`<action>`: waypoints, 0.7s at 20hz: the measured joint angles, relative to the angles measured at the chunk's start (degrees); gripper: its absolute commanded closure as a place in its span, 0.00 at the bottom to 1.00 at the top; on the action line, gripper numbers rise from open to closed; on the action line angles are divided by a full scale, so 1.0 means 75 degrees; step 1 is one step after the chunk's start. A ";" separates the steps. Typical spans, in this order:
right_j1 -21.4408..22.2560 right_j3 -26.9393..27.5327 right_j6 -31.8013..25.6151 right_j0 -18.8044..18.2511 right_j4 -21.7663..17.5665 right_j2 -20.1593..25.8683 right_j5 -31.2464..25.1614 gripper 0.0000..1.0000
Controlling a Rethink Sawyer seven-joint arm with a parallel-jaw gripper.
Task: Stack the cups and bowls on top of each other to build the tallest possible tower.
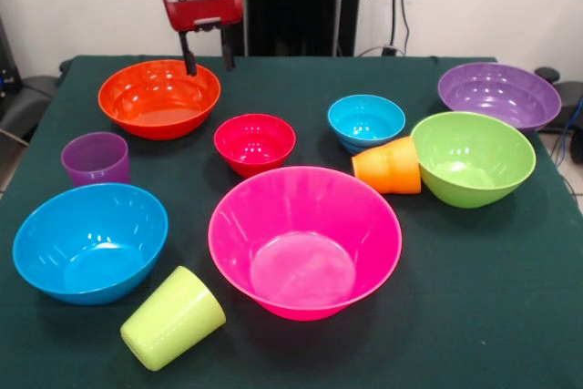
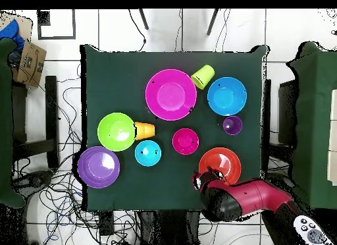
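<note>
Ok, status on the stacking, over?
Gripper open, empty, over the orange bowl's far rim. No tower yet: all bowls and cups apart on the table. Orange cup and green cup on their sides. Nothing blocking.

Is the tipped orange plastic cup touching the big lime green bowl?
Cannot tell. In the front view the ridged orange cup overlaps the lime green bowl; overhead their edges meet with no clear gap.

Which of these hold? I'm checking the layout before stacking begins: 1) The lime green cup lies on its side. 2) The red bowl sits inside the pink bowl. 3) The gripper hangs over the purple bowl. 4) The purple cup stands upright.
1) True: the lime green cup lies tipped over.
2) False: the red bowl sits alone, apart from the pink bowl.
3) False: the gripper hangs open over the orange bowl.
4) True: the purple cup stands upright.
</note>
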State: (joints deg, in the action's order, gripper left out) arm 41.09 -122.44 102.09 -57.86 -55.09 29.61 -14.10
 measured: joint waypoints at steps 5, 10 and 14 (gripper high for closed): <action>0.0046 0.0083 0.0000 -0.0006 0.0000 0.0023 0.0000 0.00; -0.0047 0.0205 0.0000 -0.0006 0.0000 0.0024 0.0000 0.00; -0.0113 0.0326 0.0000 -0.0006 -0.0002 0.0023 0.0000 0.00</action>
State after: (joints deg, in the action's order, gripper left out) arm 40.24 -120.00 102.09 -57.91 -55.10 29.78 -14.10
